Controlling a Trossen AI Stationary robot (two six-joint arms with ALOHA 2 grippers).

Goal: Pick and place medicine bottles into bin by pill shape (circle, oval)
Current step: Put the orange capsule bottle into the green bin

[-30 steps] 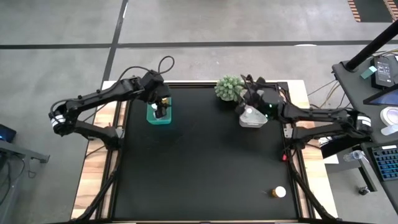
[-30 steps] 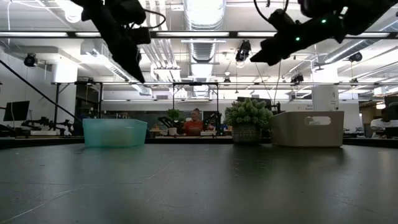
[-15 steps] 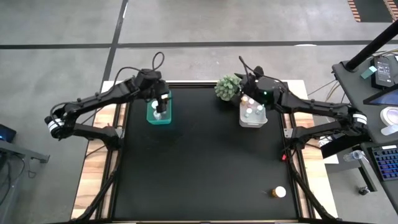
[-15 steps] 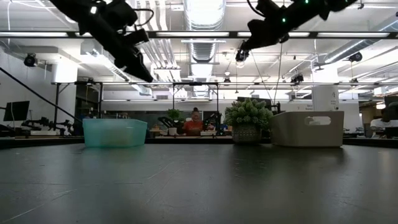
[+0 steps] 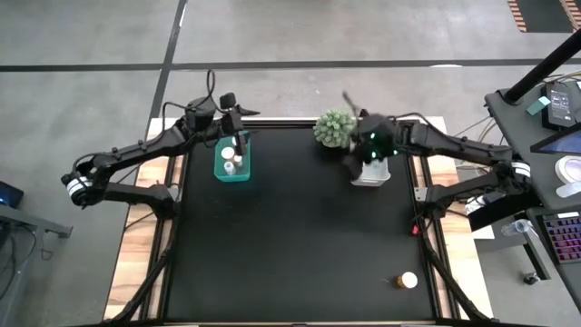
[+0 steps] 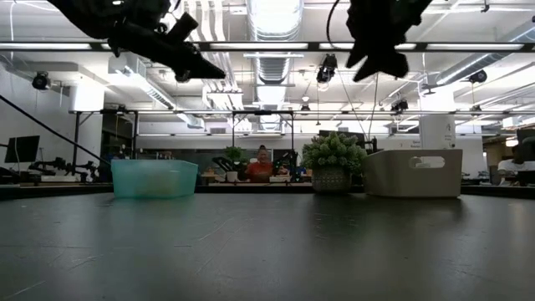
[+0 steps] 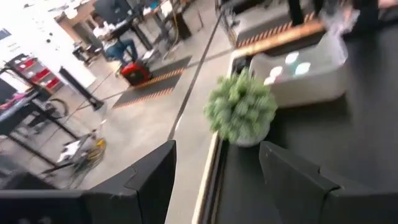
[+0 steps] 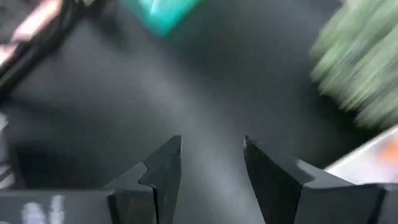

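Note:
One amber medicine bottle with a white cap lies on the black table near its front right corner. Three white-capped bottles stand in the teal bin at the far left. More bottle caps show in the pale bin at the far right. My left gripper is open and empty, high above the teal bin's far edge. My right gripper is open and empty, high over the pale bin's left side, pointing toward the table's middle.
A round green plant in a pot stands at the far edge, just left of the pale bin. In the low view the teal bin, the plant and the pale bin stand in a row. A person sits in the room behind.
My left gripper has risen from over the teal bin, drawn back toward the table's far left corner and tipped up toward level. My right gripper has lifted from the pale bin, swung toward the far edge, then turned about toward the table's middle. Both stay open and empty.

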